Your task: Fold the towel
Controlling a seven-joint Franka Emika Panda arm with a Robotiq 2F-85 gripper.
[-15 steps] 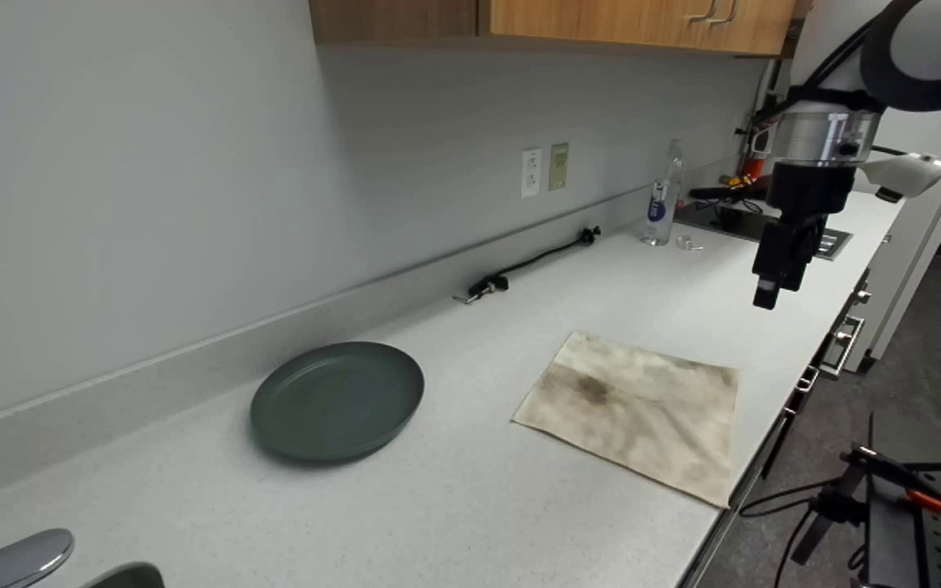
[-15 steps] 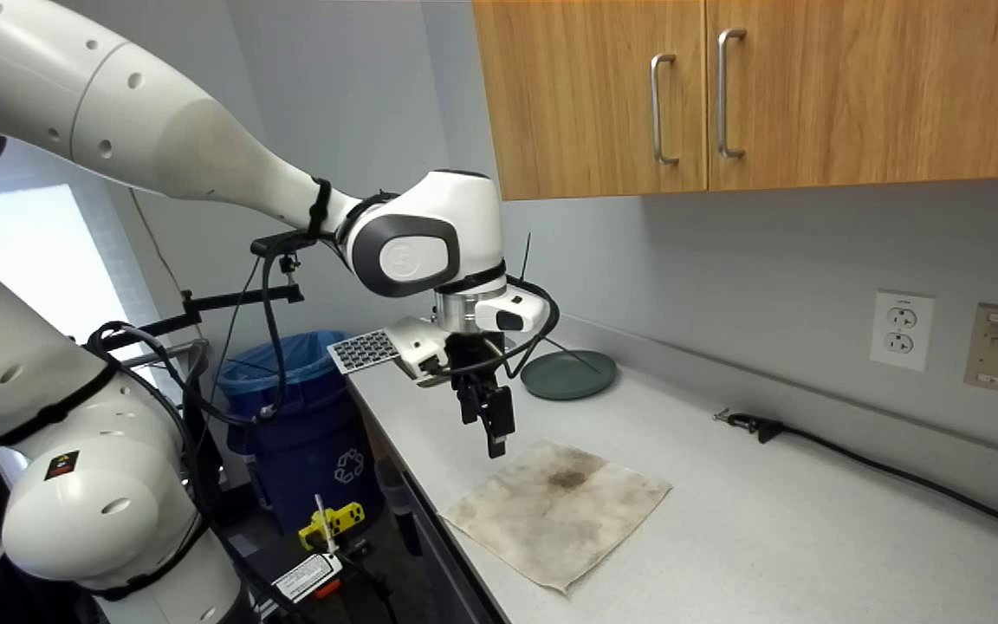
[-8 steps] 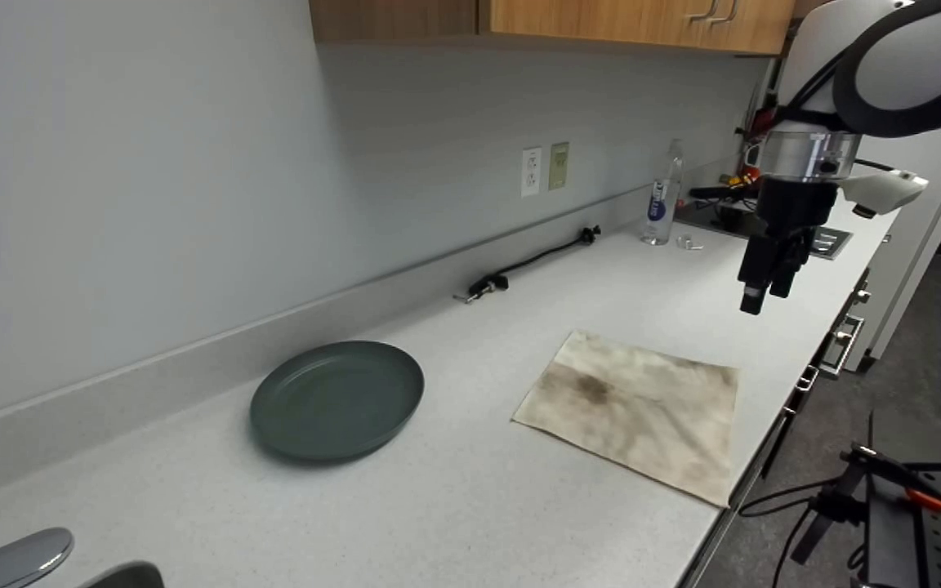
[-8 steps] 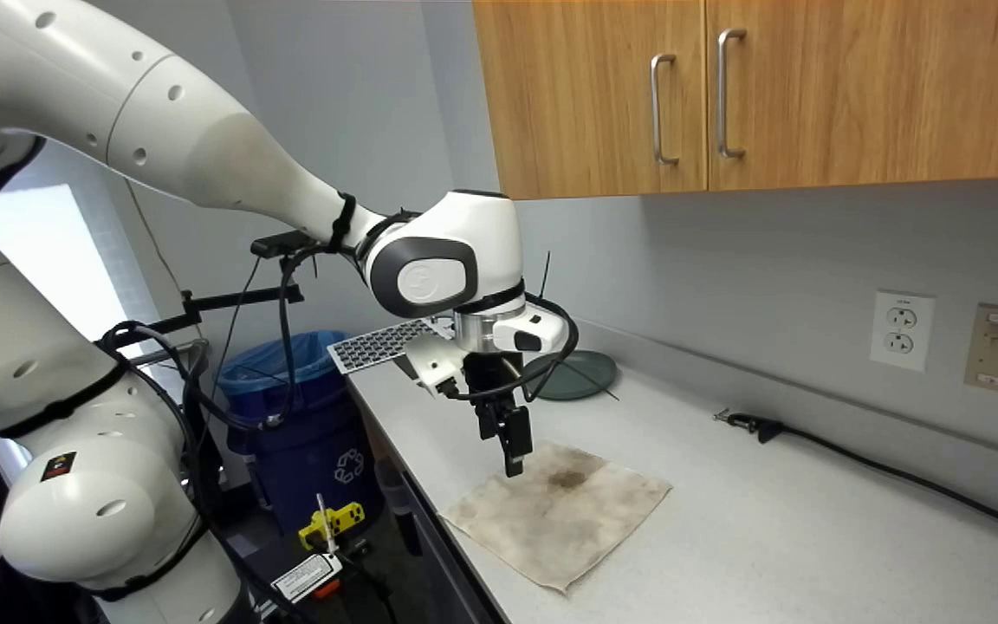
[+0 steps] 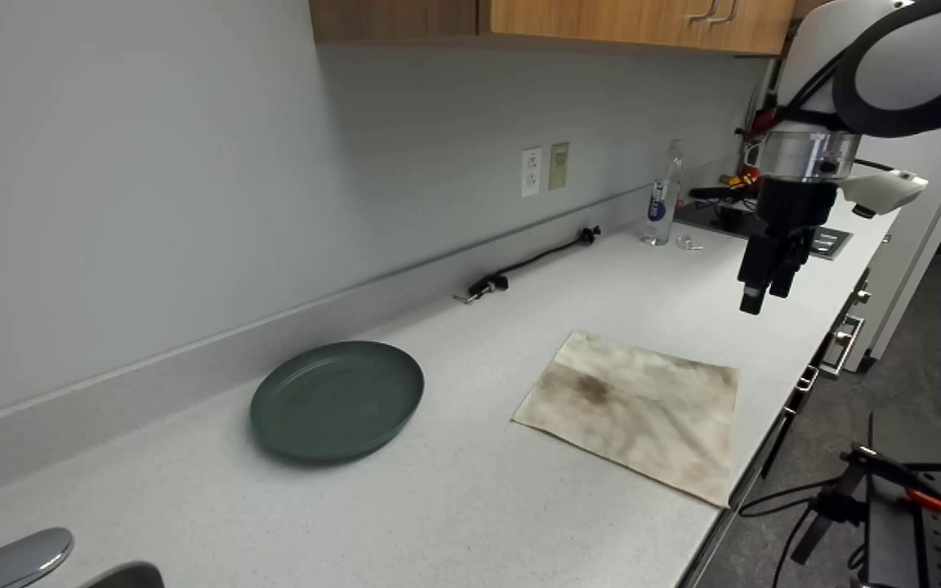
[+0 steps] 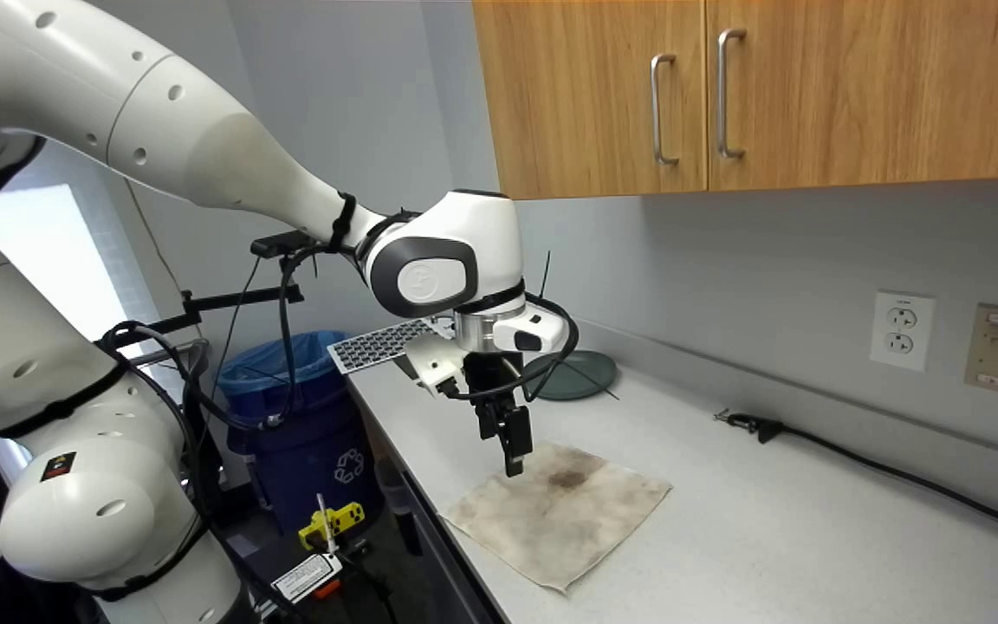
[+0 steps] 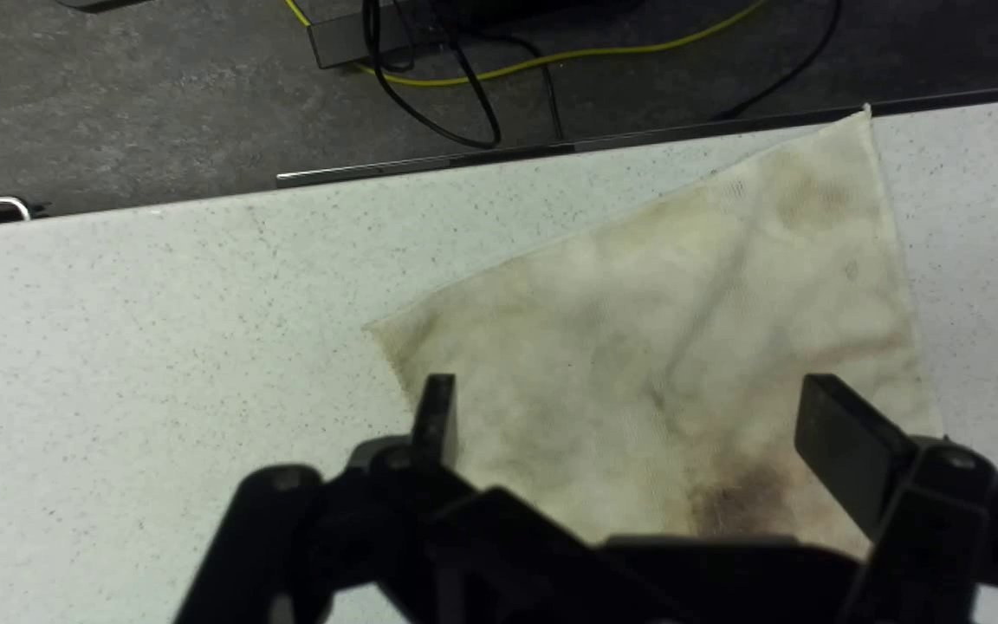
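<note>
The towel (image 5: pixel 634 416), a beige cloth with brown stains and one darker blotch, lies spread flat and single-layered on the white counter. Its corner reaches the counter's front edge, as the wrist view shows. My gripper (image 6: pixel 506 455) hangs in the air above the towel, pointing down and touching nothing. In the wrist view the gripper (image 7: pixel 633 412) has its fingers (image 7: pixel 850 451) wide apart. Only the cloth (image 7: pixel 586 347), some distance below, shows through the gap. The gripper's body covers the towel's lower part in that view.
A round dark green plate (image 5: pixel 338 404) sits near the wall. Along the backsplash lie a black clamp with cable (image 5: pixel 491 283) and a clear bottle (image 5: pixel 663 200). Wooden cabinets (image 6: pixel 603 95) hang above. A blue bin (image 6: pixel 304 433) stands beyond the counter's front edge.
Over the first half second the arm shifted a little towards the plate side and slightly lower; since then it has held still. The towel has not moved, and the gripper has stayed open.
</note>
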